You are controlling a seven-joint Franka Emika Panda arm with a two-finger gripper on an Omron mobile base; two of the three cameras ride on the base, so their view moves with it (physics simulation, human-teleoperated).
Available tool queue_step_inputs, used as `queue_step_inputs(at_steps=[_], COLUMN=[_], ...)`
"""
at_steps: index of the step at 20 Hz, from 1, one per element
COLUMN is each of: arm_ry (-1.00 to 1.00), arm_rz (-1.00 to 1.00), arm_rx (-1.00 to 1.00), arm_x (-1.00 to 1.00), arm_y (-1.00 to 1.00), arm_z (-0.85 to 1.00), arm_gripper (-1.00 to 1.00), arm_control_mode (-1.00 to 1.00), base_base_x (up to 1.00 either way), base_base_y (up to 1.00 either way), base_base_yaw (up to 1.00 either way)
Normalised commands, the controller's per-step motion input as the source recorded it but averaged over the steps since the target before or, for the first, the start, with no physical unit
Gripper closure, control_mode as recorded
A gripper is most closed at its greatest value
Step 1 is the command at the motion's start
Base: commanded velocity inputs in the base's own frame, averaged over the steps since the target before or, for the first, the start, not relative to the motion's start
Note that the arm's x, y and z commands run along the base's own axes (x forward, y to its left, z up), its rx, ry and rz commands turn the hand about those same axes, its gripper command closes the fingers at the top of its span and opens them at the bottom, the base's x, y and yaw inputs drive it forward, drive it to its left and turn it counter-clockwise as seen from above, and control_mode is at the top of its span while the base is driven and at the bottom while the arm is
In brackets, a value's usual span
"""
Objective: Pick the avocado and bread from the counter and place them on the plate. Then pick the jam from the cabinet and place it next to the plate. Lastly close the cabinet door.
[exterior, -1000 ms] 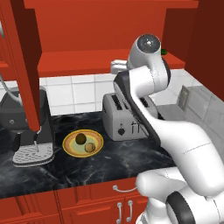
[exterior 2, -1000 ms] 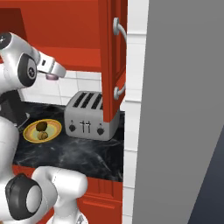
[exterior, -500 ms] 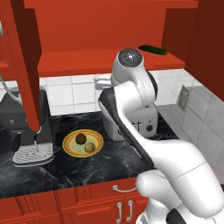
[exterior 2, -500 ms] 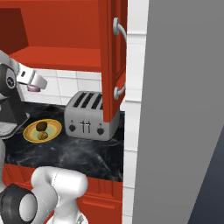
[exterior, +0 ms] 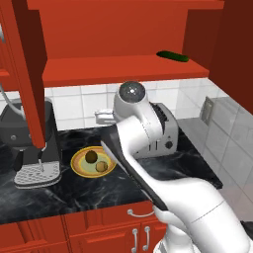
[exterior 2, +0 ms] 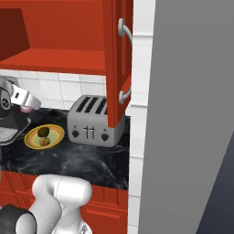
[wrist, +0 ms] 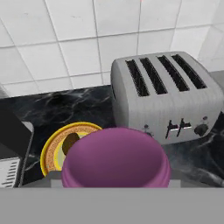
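Observation:
My gripper (exterior 2: 27, 102) is shut on the jam (wrist: 116, 158), a lilac-purple jar that blocks the fingertips in the hand view. The jar (exterior 2: 28, 109) hangs in the air above the black counter (exterior: 74, 192), between the toaster and the plate. The gripper (exterior: 103, 117) pokes out to the left of the arm's upper joint. On the yellow-rimmed plate (exterior: 78, 165) lie the dark avocado (exterior: 91, 156) and the tan bread (exterior: 102, 166). Both also show in the right base view as avocado (exterior 2: 43, 131) and bread (exterior 2: 44, 141). The red cabinet (exterior: 123, 69) stands open, its door (exterior 2: 118, 59) swung out.
A silver toaster (exterior 2: 93, 121) stands right of the plate, against the tiled wall. A dark coffee machine (exterior: 29, 143) sits to the plate's left. A long dark-green vegetable (exterior: 172, 56) lies on the cabinet shelf. The cabinet's left door (exterior: 27, 74) hangs open over the coffee machine.
The arm has swung left and down from the cabinet shelf, carrying the jam to a spot still high over the counter near the plate. The grip has not changed.

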Motion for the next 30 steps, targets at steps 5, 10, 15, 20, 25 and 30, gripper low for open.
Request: queue_step_inputs(at_steps=[5,10,15,20,25,30], arm_ry=[0.11,0.1,0.09,0.05,0.06,0.1], arm_rz=[0.04,0.05,0.06,0.06,0.04,0.0], arm_rx=[0.0,0.0,0.0,0.0,0.0,0.0], arm_x=[-0.01,-0.05,-0.08,-0.06,0.08,0.11], arm_y=[0.31,0.33,0.31,0.26,0.16,0.14], arm_z=[-0.6,-0.58,-0.59,-0.55,-0.36,-0.27], arm_gripper=[1.0,1.0,1.0,1.0,1.0,1.0], arm_control_mode=[-1.0,-1.0,-1.0,-1.0,-1.0,-1.0], base_base_x=[0.0,0.0,0.0,0.0,0.0,0.0], base_base_y=[0.0,0.0,0.0,0.0,0.0,0.0], base_base_yaw=[0.0,0.0,0.0,0.0,0.0,0.0])
